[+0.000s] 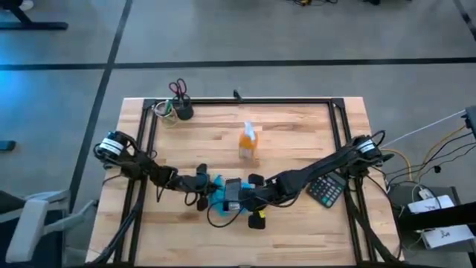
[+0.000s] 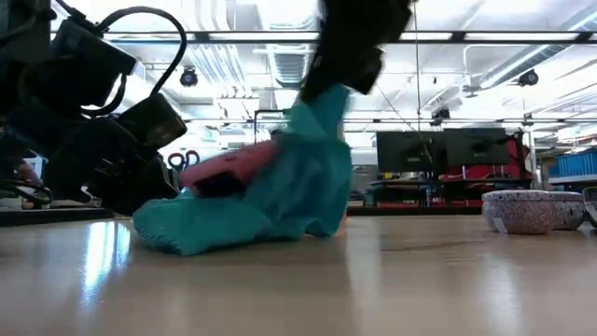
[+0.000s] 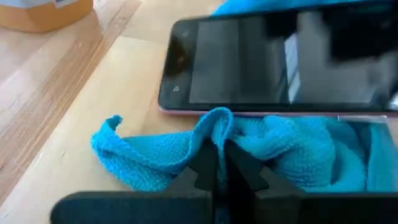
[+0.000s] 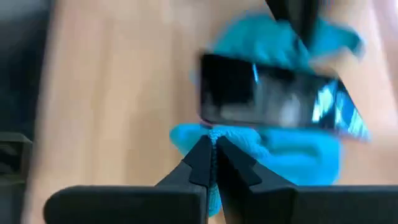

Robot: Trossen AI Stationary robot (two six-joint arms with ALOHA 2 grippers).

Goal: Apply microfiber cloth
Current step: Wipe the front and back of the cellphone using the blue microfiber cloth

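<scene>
Grippers meet near the table's middle in the high view: the left gripper [image 1: 205, 183] and the right gripper [image 1: 249, 198] close in from either side on the microfiber cloth [image 1: 220, 195], a turquoise patch between them, with the phone [image 1: 233, 190] lying on it. An orange spray bottle [image 1: 248, 141] stands well beyond both, a calculator [image 1: 326, 189] off by the right arm.

Low view: the cloth [image 2: 270, 201] is bunched on the table [image 2: 373, 280], one corner drawn up under a dark gripper above, the pink-edged phone [image 2: 229, 168] tilted on the folds.

Left wrist view: the left gripper [image 3: 214, 163] is pinched together on a raised fold of cloth [image 3: 149, 158], the phone's dark screen [image 3: 273, 65] just beyond its tips.

Right wrist view: the right gripper [image 4: 211, 158] is likewise clamped on the cloth's edge [image 4: 249, 143], the phone [image 4: 267, 93] just past it.

Judging from this, wiping well means one gripper keeping its pinch low to anchor the cloth while the other draws fabric across the glass in short, gentle strokes, so the phone doesn't slide off.
</scene>
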